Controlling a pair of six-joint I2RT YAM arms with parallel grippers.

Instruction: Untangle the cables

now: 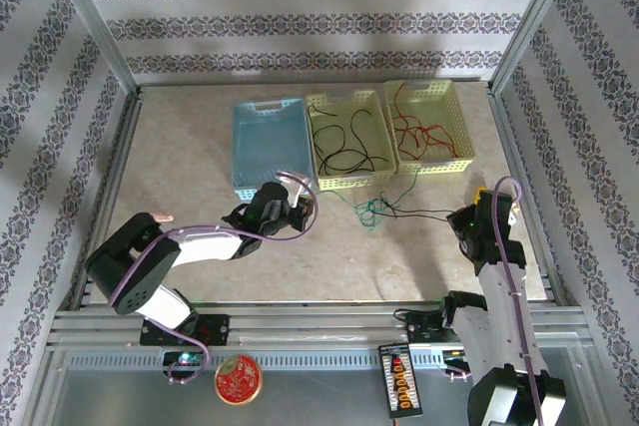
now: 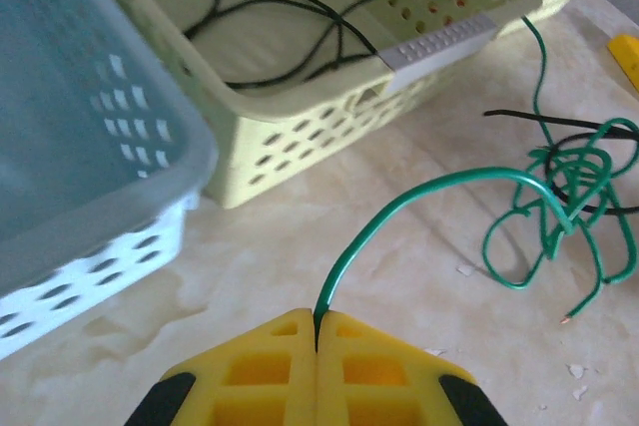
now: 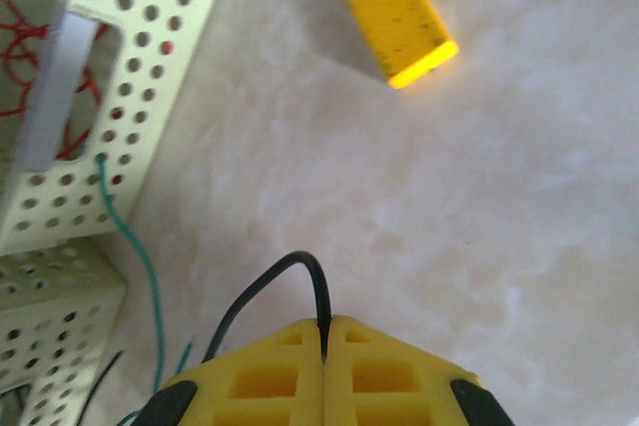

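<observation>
Nearest the bases, the left gripper [image 2: 318, 334] is seen clenched on the end of a green cable [image 2: 436, 185], and the right gripper [image 3: 324, 334] is clamped on the end of a black cable [image 3: 296, 260]. Between them, right of the table's [image 1: 190, 157] centre, the green strand is coiled into a loose knot [image 1: 371, 212]. The black strand appears to be threaded through it and runs off toward 3 o'clock.

Slow, opposed pulls are judged best for the separation: green drawn toward 9 o'clock, black toward 3 o'clock, both ends raised a little so that the loops are opened rather than tightened. Tension should be eased if the knot is seen to cinch. One green run reaches toward 12 o'clock to the wall of the right-hand basket [image 1: 421, 84], so a snag there is to be watched for.

Beyond the knot, three perforated baskets are set side by side. A pale blue basket [image 1: 272, 104] sits at the left, a yellow-green basket [image 1: 344, 97] holds black cables [image 1: 344, 152], and the right-hand one holds red cables [image 1: 414, 132].

The table is surfaced in mottled beige, like stone, and edged by aluminium rails [image 1: 319, 318]. Striped, patterned wallpaper [image 1: 319, 22] is seen behind.
</observation>
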